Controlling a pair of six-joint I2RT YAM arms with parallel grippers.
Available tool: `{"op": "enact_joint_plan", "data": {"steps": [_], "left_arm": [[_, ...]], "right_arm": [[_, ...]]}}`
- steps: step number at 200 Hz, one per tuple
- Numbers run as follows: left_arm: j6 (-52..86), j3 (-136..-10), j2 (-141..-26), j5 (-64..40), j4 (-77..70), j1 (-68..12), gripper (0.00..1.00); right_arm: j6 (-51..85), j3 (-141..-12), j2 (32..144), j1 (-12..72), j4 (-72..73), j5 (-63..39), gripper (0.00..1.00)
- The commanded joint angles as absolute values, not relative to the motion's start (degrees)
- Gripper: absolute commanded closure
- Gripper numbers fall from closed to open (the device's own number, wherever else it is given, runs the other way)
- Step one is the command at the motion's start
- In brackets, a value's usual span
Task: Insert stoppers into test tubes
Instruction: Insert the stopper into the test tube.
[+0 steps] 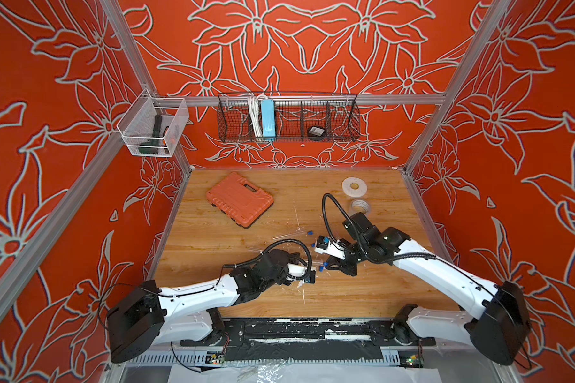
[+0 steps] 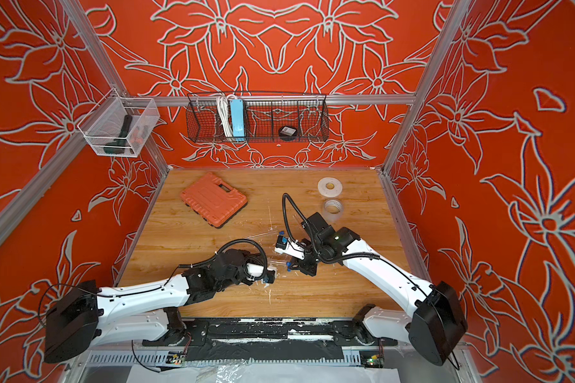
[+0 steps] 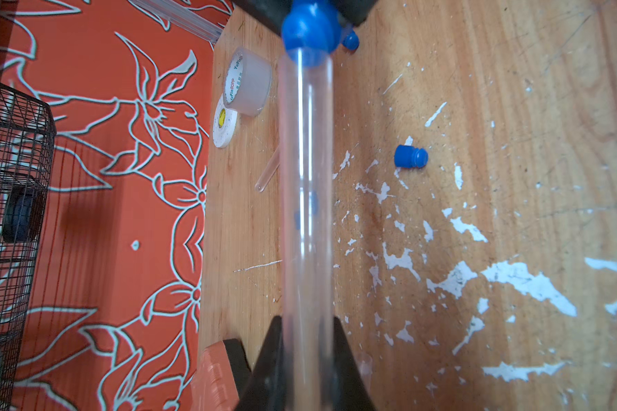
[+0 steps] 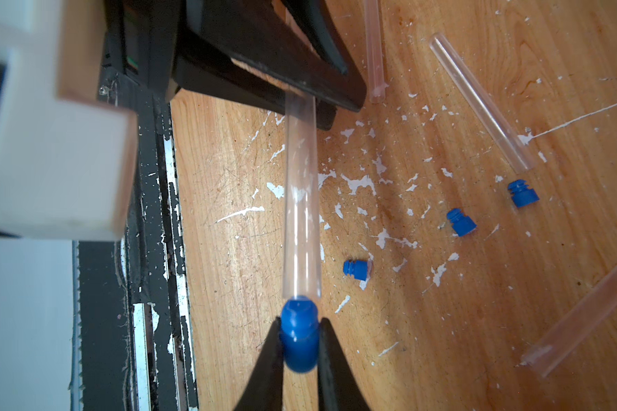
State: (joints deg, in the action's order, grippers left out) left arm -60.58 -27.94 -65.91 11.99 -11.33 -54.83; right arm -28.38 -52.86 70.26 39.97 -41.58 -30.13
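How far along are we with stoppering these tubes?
Done: no finished, stoppered tube shows in any view. In hand: the left gripper holds a test tube and the right gripper holds a blue stopper at its mouth; whether it is seated is unclear. Left: at least three loose stoppers and three open tubes lie on the table.

Right wrist view showed four blue stoppers and four clear tubes; both kinds were too small in the top views for a sure recount. In both top views the table also carried two tape rolls and one orange case. Two baskets hung on the walls, one black wire and one white mesh, and two robot arms were counted.
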Motion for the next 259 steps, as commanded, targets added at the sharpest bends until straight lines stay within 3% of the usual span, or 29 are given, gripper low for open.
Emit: {"op": "enact_joint_plan", "data": {"steps": [1, 162, 259], "left_arm": [[-60.90, -27.93, -66.38, 12.22, -12.74, -55.31, 1.00], [-65.08, -26.07, -64.31, 15.30, -15.27, -60.81, 1.00], [-75.90, -21.50, -61.38, 17.23, -16.40, -65.97, 1.00]], "right_arm": [[-27.85, -54.83, 70.92, 40.60, -41.35, -31.03, 0.86], [-22.89, -70.22, 84.11, 43.77, -54.22, -26.53, 0.89], [-22.89, -76.30, 84.63, 44.54, -55.28, -29.78, 0.92]]}}
